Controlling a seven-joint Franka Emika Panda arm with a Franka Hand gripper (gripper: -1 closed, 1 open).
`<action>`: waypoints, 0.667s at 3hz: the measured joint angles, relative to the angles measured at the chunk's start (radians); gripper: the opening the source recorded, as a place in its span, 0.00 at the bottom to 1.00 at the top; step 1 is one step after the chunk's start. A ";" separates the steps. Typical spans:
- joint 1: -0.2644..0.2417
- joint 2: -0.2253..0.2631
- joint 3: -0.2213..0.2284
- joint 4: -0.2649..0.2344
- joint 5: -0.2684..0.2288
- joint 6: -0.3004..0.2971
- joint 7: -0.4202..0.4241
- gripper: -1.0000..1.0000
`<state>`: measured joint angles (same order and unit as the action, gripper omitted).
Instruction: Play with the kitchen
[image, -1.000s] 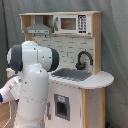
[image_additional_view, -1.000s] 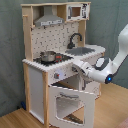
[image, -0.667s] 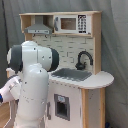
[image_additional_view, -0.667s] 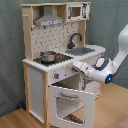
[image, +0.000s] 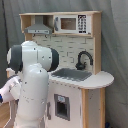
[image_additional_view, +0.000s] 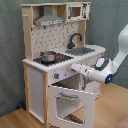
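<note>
The kitchen (image_additional_view: 55, 55), a tall toy unit of white panels and pale wood framing, fills the centre of both exterior views. In the second exterior view its grey, wedge-shaped hood (image_additional_view: 50, 21) sits at upper centre above a white dotted backsplash; a small metallic pot (image_additional_view: 48, 56) stands on the dark hob at centre left, and a curved black faucet (image_additional_view: 75, 39) arches over the recessed sink (image_additional_view: 81, 50) on the rounded worktop (image_additional_view: 35, 64). The oven door (image_additional_view: 72, 102), a white frame with a clear window, hangs open, tilted outward at lower centre. The smooth white arm (image_additional_view: 117, 52) enters from the frame's right; its tool (image_additional_view: 75, 67) lies just beside the front panel under the hob, though whether its fingers are parted or closed cannot be told, and contact with the panel is probably made but unclear. In the first exterior view the arm's bulbous white joints (image: 32, 75) cover the left half of the unit; a microwave-like box (image: 75, 23) occupies the top shelf, at upper centre
</note>
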<state>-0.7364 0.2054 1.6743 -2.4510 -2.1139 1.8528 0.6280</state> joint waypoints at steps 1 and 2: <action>0.002 -0.001 -0.001 0.000 0.000 -0.002 -0.147 0.00; 0.003 -0.003 -0.002 0.000 -0.001 -0.002 -0.292 0.00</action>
<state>-0.7330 0.2022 1.6723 -2.4506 -2.1152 1.8508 0.3364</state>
